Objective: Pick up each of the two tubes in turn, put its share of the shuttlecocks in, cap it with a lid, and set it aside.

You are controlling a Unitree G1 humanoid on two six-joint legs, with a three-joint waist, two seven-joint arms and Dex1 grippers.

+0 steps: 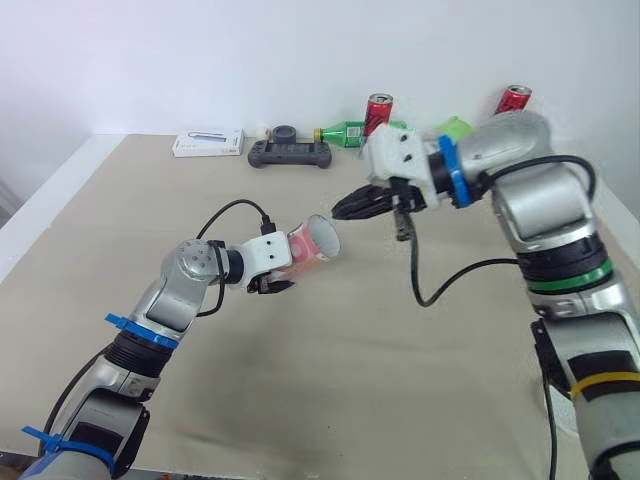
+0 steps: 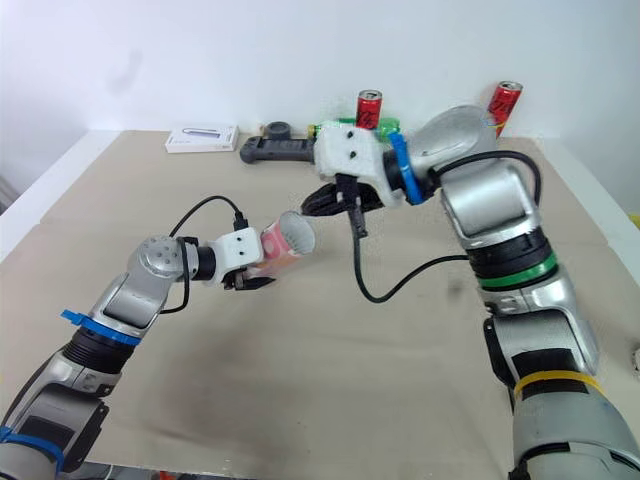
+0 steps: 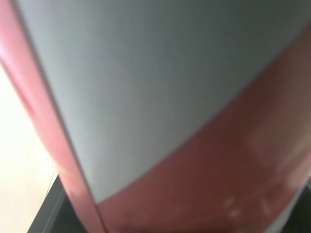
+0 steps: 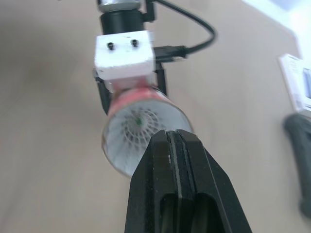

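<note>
Clamping the tube, left fingers; right fingers pressed together beside it.

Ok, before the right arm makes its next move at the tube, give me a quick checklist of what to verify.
1. Grip on tube by left gripper: ok, a finger on each side.
2. Mouth of tube uncapped and facing right gripper: ok.
3. A shuttlecock inside the tube: ok, it shows down the mouth.
4. Nothing held in right gripper: ok, fingers shut together with nothing between them.
5. A lid ready to pick up: cannot tell.
</note>
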